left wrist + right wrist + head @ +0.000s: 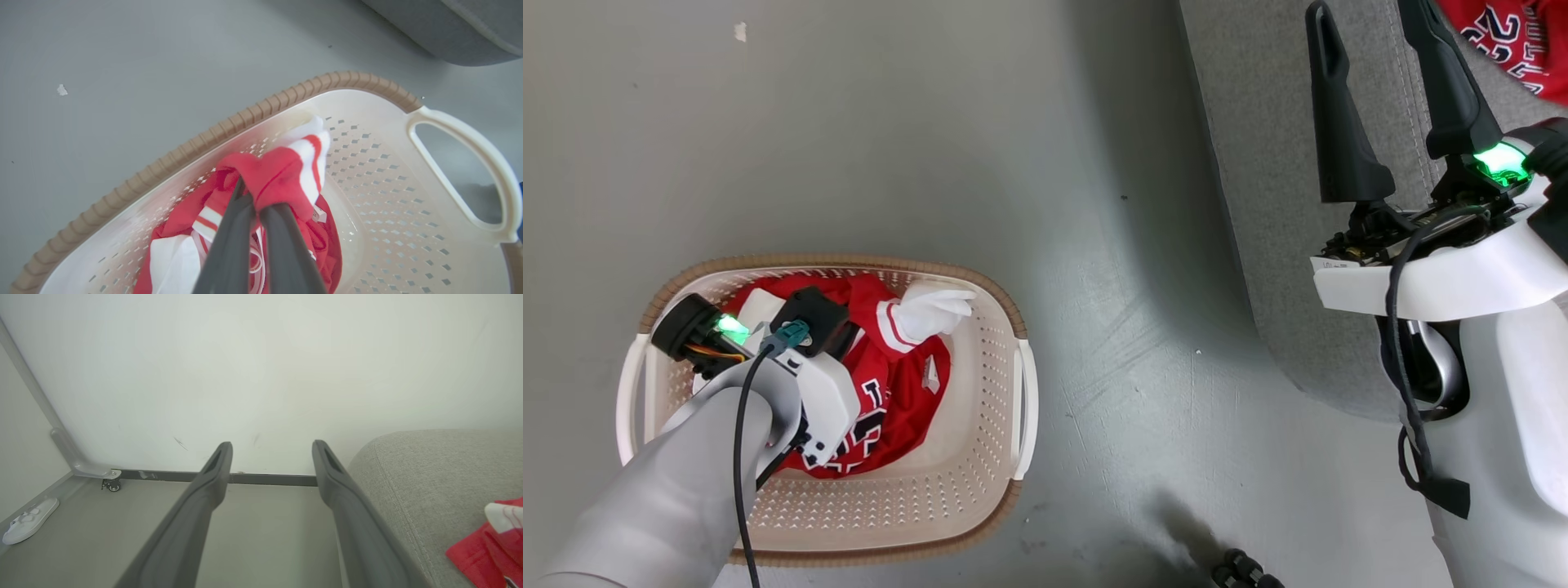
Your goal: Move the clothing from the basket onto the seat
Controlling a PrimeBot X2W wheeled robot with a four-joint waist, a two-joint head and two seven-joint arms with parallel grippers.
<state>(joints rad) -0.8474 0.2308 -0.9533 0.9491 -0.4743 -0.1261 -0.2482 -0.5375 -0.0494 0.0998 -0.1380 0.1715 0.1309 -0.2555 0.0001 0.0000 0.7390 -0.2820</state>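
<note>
Now, your left tool is down in the basket, pinching a fold of the red clothing heaped there, while your right tool hangs spread and empty over the grey seat, near another red jersey lying on it.

The light is soft, even and quite bright. A wide, fuzzy shadow lies on the smooth grey floor beside the big light grey cloth sofa. On both wrists small green lights glow. In the left wrist view the long dark fingers look blurry (they are very near the lens), while the holes in the cream-white plastic basket look sharp. The plain white wall looks washed out.
</note>
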